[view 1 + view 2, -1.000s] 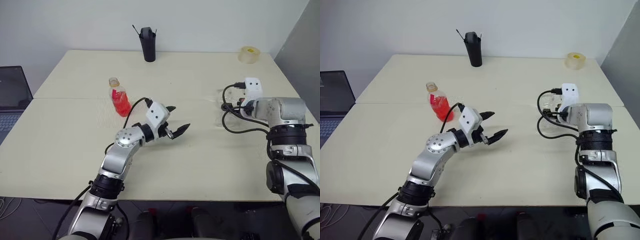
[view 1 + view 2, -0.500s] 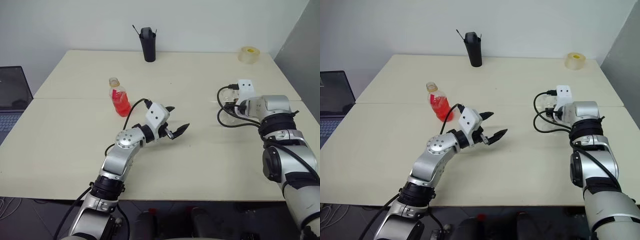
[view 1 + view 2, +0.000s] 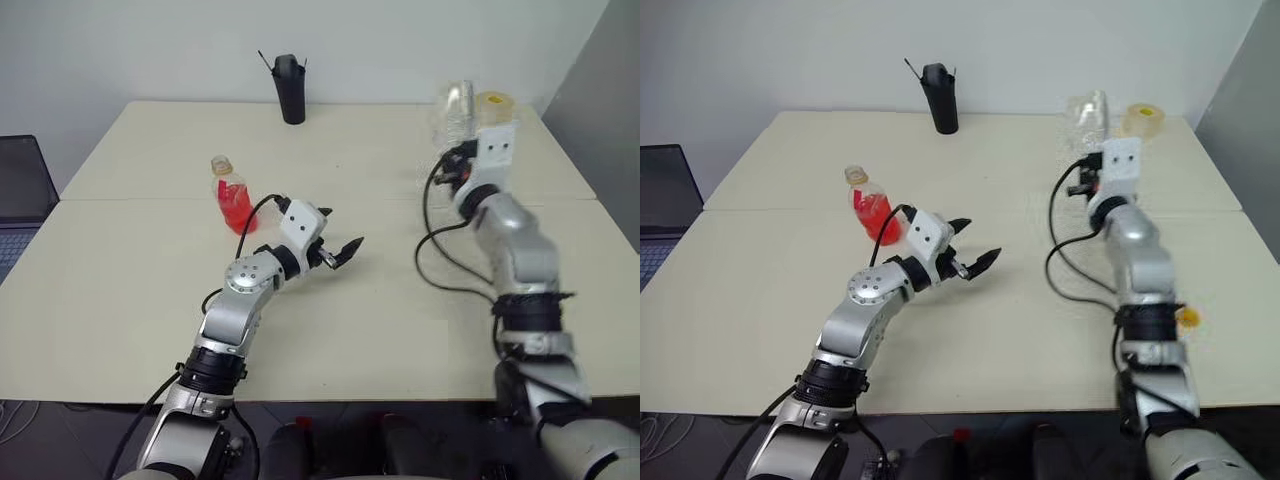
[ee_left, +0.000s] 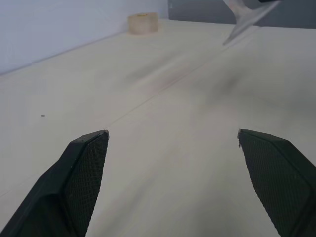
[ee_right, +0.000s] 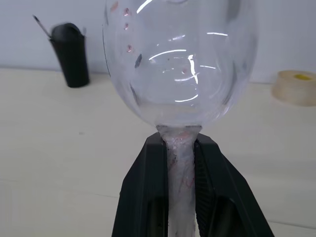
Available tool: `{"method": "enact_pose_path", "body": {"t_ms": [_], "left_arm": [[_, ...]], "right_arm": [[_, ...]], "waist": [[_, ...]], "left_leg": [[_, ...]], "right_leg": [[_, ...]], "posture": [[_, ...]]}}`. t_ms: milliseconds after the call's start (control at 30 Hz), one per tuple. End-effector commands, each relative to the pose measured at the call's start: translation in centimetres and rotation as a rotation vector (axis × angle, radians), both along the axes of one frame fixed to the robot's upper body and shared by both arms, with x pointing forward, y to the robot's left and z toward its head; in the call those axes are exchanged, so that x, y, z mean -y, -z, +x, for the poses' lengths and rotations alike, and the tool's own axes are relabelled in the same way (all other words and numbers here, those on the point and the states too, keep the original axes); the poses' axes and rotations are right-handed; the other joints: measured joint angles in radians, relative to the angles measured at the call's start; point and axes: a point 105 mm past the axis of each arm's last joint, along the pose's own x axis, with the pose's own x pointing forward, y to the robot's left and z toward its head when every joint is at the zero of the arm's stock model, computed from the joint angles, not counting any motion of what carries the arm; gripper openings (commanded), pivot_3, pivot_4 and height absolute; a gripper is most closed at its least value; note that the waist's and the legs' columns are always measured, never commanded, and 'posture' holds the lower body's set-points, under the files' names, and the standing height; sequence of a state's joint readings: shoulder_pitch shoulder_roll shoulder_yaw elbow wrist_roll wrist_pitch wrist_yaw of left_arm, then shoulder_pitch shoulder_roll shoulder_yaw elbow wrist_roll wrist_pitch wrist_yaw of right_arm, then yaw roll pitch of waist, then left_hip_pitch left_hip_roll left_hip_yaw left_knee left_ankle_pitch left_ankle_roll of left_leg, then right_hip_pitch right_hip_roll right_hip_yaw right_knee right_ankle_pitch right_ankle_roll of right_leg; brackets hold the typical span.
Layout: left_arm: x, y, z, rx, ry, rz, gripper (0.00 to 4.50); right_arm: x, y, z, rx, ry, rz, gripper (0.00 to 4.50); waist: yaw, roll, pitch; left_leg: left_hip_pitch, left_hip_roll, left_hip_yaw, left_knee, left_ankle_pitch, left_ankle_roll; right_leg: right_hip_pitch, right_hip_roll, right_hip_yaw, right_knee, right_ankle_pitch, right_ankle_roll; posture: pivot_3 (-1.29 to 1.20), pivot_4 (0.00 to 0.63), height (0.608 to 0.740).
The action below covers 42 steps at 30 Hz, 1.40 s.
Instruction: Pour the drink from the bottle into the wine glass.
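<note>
- The right end effector [image 5: 180,148] is pinching the stem of the wine glass [image 5: 180,64], its two black fingers [image 5: 145,197] pressed against the stem just under the bowl
- The glass is lifted clear of the surface [image 3: 400,320] and held upright on the robot's right side, in front of the roll of tape [image 3: 492,103] at the far right corner
- The bowl looks empty apart from a few small reddish specks on the inside, so I judge no pouring has happened yet
- The bottle [image 3: 231,193] stands upright on the surface at the left, red drink [image 3: 236,208] filling its lower body; its yellowish top looks open, though that is too small to be sure
- The left end effector [image 3: 338,254] is spread wide and holds nothing; it hovers low over the surface near the bottle, apart from it, pointing away toward the middle
- A black holder [image 3: 290,88] sits at the far edge, not involved
- Done so far: the glass is secured
- Left to do, as I judge it: grasp the bottle, bring it to the glass, tip it and pour
</note>
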State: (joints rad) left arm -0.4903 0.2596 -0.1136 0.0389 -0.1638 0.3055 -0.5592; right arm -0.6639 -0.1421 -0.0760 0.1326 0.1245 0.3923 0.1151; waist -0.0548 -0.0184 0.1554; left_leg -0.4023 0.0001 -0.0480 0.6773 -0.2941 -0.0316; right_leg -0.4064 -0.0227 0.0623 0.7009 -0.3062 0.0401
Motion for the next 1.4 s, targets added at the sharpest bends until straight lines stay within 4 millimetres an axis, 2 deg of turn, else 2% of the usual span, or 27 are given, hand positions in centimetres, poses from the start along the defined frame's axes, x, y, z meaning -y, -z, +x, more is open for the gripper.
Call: {"method": "enact_pose_path", "body": {"t_ms": [33,200,367,500,633,767,1033,1233,1400], "left_arm": [[-1.3,-1.6,0.4,0.019,-0.03,-0.063,4.5],[-2.0,-2.0,0.1,0.004,-0.031,-0.09,4.5],[-2.1,-1.9,-0.2,0.0,-0.04,-0.085,4.5],[-2.2,-1.8,-0.5,-0.001,-0.049,-0.086,4.5],[-2.4,-1.8,-0.5,-0.003,-0.055,-0.082,4.5],[-2.0,-2.0,-0.3,0.006,-0.046,-0.073,4.5],[-1.7,-2.4,-0.2,0.02,-0.02,-0.055,4.5],[-1.4,-2.4,0.1,0.019,-0.006,-0.051,4.5],[-1.1,-2.3,0.2,0.021,0.009,-0.049,4.5]], "right_arm": [[-3.2,-0.8,-0.6,0.126,-0.024,-0.031,0.34],[-6.4,-1.0,0.8,0.172,-0.062,-0.025,0.34],[-6.7,-0.4,2.8,0.172,0.011,-0.036,0.34],[-7.2,2.7,3.0,0.085,0.008,-0.11,0.34],[-7.7,4.9,2.5,0.031,-0.027,-0.154,0.34],[-7.3,6.1,1.9,0.013,-0.056,-0.156,0.33],[-4.0,7.4,-0.1,-0.007,-0.053,-0.152,0.32],[-2.5,8.4,-1.2,-0.042,-0.037,-0.166,0.32],[-1.2,9.9,-2.4,-0.093,-0.019,-0.189,0.32]], "waist": [[-0.002,0.0,0.0],[-0.005,0.001,0.001],[-0.005,0.001,0.0],[-0.006,0.001,0.0],[-0.012,0.001,0.0],[-0.012,0.001,0.0],[-0.004,0.0,0.0],[0.001,0.0,-0.001],[0.008,0.0,-0.002]], "left_leg": [[0.0,0.0,0.0,0.0,0.0,-0.001],[0.0,-0.002,0.0,0.0,0.002,-0.003],[0.001,-0.002,-0.001,0.0,0.002,-0.003],[0.001,-0.002,-0.001,0.0,0.002,-0.003],[0.001,-0.001,0.0,0.0,0.002,-0.003],[0.002,-0.001,-0.001,0.0,0.002,-0.003],[0.002,-0.002,-0.001,0.0,0.002,-0.003],[0.002,-0.002,-0.001,0.0,0.002,-0.003],[0.002,-0.003,-0.002,0.0,0.002,-0.003]], "right_leg": [[0.0,0.0,0.0,0.0,0.0,0.0],[0.0,0.001,0.0,-0.001,0.0,0.0],[0.0,0.001,-0.001,-0.001,0.0,0.0],[0.001,0.0,-0.001,-0.002,0.0,0.0],[0.001,0.0,0.0,-0.001,0.0,0.0],[0.001,0.0,-0.001,-0.001,0.0,0.0],[0.002,0.0,-0.001,-0.001,0.0,0.0],[0.003,0.0,-0.001,-0.002,0.0,0.0],[0.003,0.0,-0.001,-0.002,0.0,0.0]], "posture": [[0.0,0.15,0.74],[0.0,0.15,0.74],[0.0,0.15,0.74],[0.0,0.15,0.74],[0.0,0.15,0.74],[0.0,0.15,0.74],[0.0,0.15,0.74],[0.0,0.15,0.74],[0.0,0.15,0.74]]}}
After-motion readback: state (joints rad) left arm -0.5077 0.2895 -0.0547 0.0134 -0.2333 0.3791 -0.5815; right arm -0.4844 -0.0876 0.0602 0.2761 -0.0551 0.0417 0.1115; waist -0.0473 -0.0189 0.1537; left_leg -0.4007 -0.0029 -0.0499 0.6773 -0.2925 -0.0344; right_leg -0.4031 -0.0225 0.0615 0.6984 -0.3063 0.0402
